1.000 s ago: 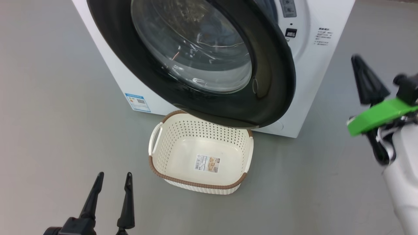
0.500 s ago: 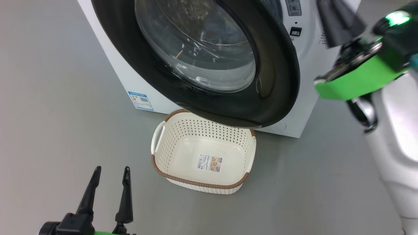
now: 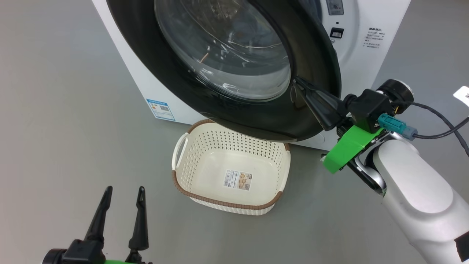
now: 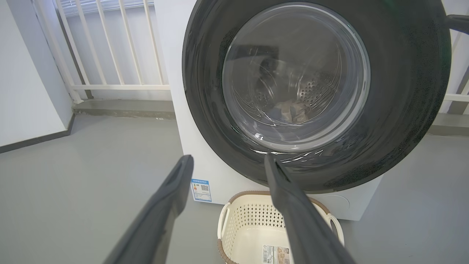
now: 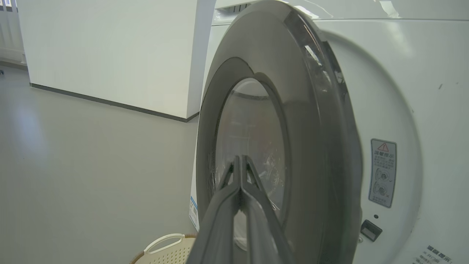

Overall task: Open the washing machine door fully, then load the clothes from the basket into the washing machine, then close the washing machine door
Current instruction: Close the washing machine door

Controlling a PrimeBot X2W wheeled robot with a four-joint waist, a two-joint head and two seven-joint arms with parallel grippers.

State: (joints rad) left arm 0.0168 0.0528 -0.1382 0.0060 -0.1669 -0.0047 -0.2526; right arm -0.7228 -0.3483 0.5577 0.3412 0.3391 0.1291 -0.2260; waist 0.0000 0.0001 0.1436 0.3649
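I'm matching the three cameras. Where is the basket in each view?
Head view: basket at lower centre, on the floor under the door.
Left wrist view: basket at bottom centre, below the door.
Right wrist view: its handle and rim at the bottom edge, left of centre.
Shared landmark: blue sticker on the washer's lower corner.

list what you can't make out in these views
- Clothes: left wrist view, a dim lump in the drum behind glare on the glass of the washing machine door; pieces cannot be told apart.
- Right gripper: head view, shut jaws dark against the door's black rim; contact cannot be told.
- Basket label: head view, print too small to read.
- Washing machine top: cut off by head view's upper edge.
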